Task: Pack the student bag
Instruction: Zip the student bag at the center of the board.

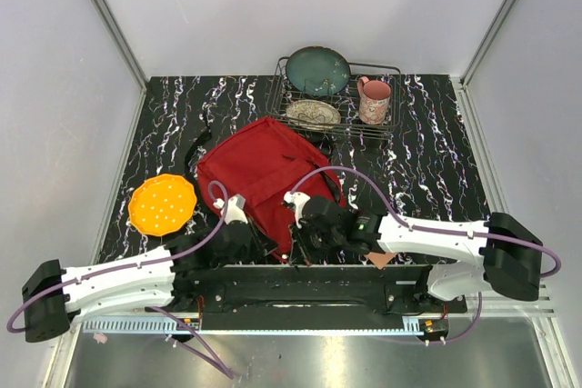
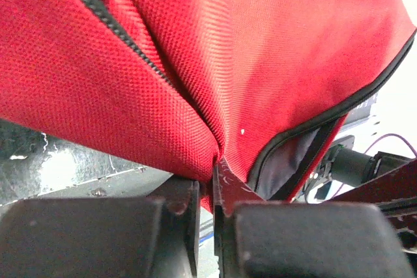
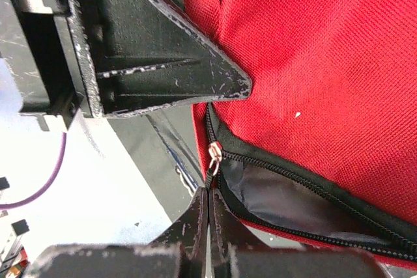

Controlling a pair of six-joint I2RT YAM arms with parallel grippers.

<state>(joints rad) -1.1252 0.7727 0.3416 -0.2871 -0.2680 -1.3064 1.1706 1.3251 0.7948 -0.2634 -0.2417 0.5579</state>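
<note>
On black, white-veined table [image 1: 436, 179], centre toward near edge: student bag [image 1: 264, 170], soft, coarse-woven red fabric, black zipper trim, slumped. Left gripper [image 2: 207, 183]: closed narrowly, pinching 1 fabric fold of bag. Right gripper [image 3: 207, 201]: fully closed at small metal zipper pull [image 3: 213, 155]; hold on it unclear.

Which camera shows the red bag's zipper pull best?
Right wrist view: the zipper pull is close up, at the tips of the right gripper. The top view is too far to show it; the left wrist view shows only zipper teeth on the bag.
</note>
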